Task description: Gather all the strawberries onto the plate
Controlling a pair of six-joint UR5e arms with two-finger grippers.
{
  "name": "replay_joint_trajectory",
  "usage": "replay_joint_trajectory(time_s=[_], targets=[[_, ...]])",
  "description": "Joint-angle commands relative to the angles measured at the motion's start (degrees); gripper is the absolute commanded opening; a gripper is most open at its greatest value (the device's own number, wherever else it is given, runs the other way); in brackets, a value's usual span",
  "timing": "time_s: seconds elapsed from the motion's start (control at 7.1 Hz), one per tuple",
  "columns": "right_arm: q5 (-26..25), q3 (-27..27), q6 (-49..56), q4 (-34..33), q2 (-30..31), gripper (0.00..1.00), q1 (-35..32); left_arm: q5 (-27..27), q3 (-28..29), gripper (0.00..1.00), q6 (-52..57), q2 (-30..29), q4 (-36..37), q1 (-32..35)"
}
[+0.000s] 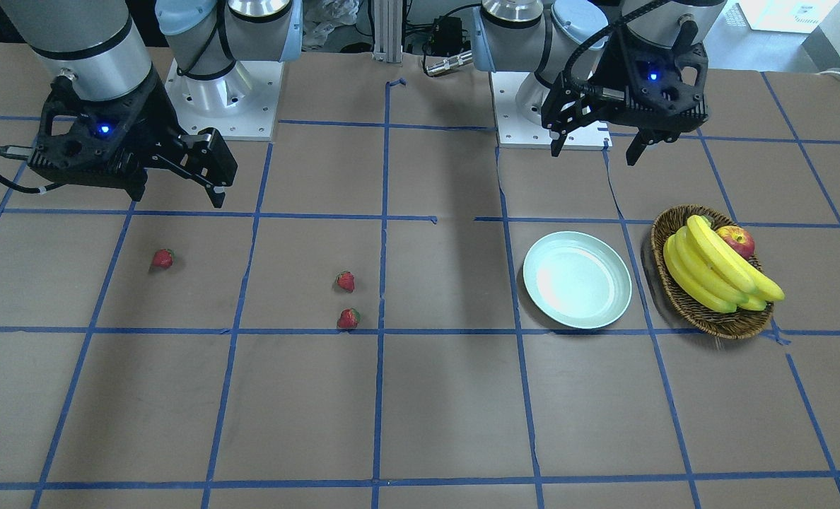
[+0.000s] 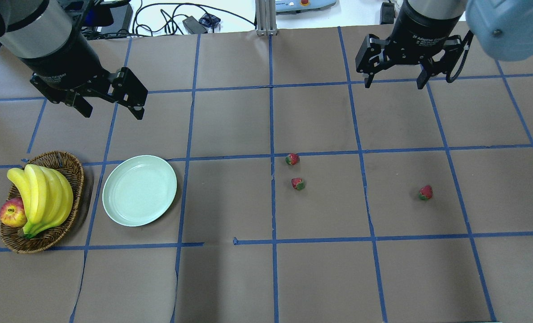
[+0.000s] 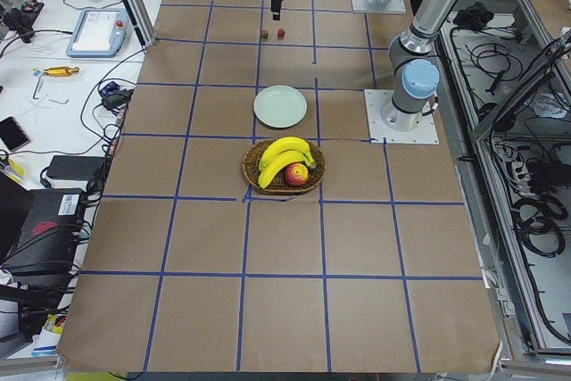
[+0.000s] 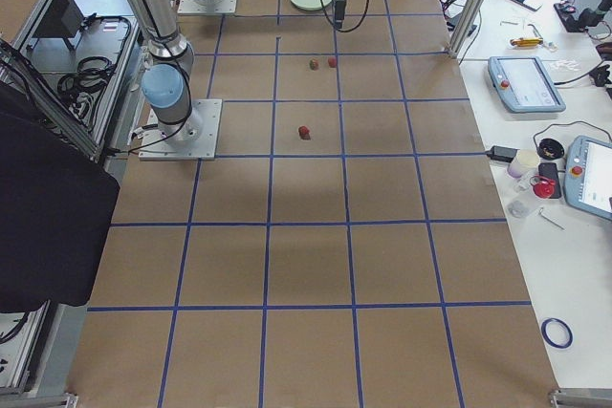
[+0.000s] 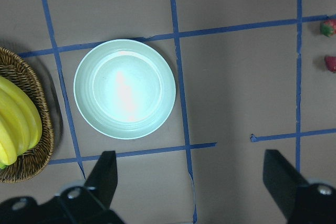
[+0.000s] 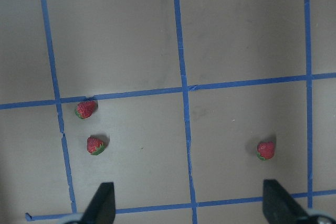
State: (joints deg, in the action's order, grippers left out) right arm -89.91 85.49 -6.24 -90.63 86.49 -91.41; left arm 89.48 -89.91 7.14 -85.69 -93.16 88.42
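Three strawberries lie on the brown table: two close together near the middle [image 2: 292, 159] [image 2: 298, 183] and one further right [image 2: 425, 192]. They also show in the right wrist view [image 6: 85, 109] [image 6: 95, 145] [image 6: 266, 150]. The pale mint plate [image 2: 139, 190] lies empty on the left, and it also shows in the left wrist view [image 5: 124, 88]. My left gripper [image 2: 113, 113] is open and empty, raised above the table behind the plate. My right gripper [image 2: 394, 84] is open and empty, raised behind the strawberries.
A brown wicker basket [image 2: 69, 163] with bananas [image 2: 42, 197] and a red apple [image 2: 13, 212] stands left of the plate. Blue tape lines cross the table. Cables and devices lie beyond the far edge.
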Motion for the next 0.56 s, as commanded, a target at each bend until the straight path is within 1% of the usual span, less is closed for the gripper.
replay_joint_trajectory(time_s=[0.0,0.42], targets=[[0.0,0.1,0.0,-0.1,0.0,1.0,0.0,0.0,0.0,1.0,0.1,0.0,0.0,0.0],[-0.1,0.9,0.1,-0.4,-0.5,1.0,-0.1,0.0,-0.1,1.0,0.0,0.0,0.0,0.0]])
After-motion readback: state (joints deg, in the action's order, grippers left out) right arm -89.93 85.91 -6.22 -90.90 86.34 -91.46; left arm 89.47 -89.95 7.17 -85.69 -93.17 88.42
